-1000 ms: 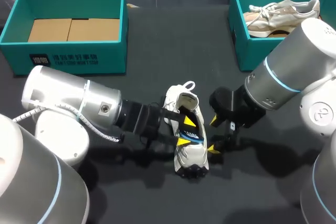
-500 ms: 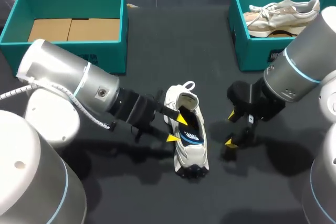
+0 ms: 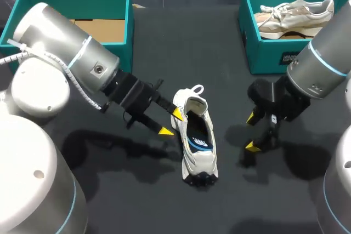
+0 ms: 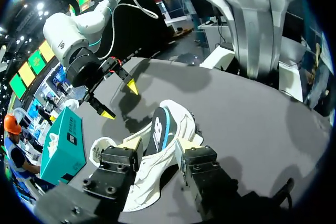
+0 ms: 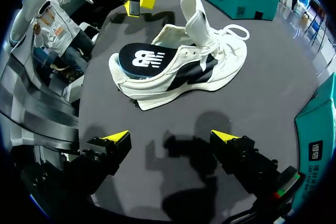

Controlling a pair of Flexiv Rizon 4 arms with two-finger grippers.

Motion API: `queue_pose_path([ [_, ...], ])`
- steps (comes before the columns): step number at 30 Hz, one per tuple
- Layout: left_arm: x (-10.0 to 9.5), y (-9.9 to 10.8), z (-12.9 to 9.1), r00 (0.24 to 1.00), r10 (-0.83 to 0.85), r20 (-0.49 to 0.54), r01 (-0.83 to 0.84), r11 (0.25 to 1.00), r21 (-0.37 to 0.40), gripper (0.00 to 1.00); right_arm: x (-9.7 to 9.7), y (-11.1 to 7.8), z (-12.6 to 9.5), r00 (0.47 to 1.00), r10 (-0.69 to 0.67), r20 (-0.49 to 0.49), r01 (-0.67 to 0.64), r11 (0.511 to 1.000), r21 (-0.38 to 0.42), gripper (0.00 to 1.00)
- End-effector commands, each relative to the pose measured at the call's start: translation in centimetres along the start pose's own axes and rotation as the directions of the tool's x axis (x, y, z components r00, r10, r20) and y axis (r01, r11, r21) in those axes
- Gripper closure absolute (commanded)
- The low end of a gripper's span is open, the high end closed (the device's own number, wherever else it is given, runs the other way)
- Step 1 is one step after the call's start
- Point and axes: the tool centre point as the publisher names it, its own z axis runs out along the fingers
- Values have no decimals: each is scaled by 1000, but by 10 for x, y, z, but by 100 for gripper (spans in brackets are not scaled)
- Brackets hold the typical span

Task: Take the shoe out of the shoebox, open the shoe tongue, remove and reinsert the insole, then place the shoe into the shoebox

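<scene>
The white sneaker is set upright on the table. The left gripper is held released at its 10 o'clock, the right gripper released at 3 o'clock.

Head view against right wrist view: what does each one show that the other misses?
Only the head view shows the beige shoe lying in the right box, and the cardboard in the left box. Only the right wrist view shows the black stripe on the white shoe's side. Both show the white shoe on the table with its insole, the left hand beside it, and the right hand open and apart from it.
</scene>
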Motion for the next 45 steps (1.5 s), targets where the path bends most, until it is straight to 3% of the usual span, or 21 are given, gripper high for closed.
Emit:
queue_pose_path([
  [1,1,-3,-31,991,15,-135,-14,1000,4,60,1,0,1,1000,1,3,-1,1000,1,0],
  [6,7,-1,-43,973,64,-222,-70,997,-21,62,1,0,1,1000,1,3,-1,1000,1,0],
  [7,8,0,-46,969,70,-236,-78,997,-23,73,1,0,1,1000,1,3,-1,1000,1,0],
  [8,8,0,-48,967,77,-244,-86,996,-29,91,1,0,1,1000,1,3,-1,1000,1,0],
  [9,9,1,-50,962,86,-261,-96,995,-26,100,1,0,1,1000,1,3,-1,1000,1,0],
  [24,7,7,-76,904,149,-401,-173,985,-25,100,-4,-61,-38,991,118,61,-118,993,-1,0],
  [27,7,8,-83,864,143,-483,-187,981,-45,100,-5,-71,-42,990,131,53,-131,991,4,0],
  [29,5,10,-90,855,117,-506,-190,977,-95,100,-5,-71,-42,990,131,53,-131,991,4,0],
  [41,5,10,-90,855,117,-506,-190,977,-95,100,-5,-71,-42,990,131,53,-131,991,4,0],
  [45,-1,-8,-80,803,211,-558,-316,944,-98,100,-5,-71,-42,990,131,53,-131,991,4,0],
])
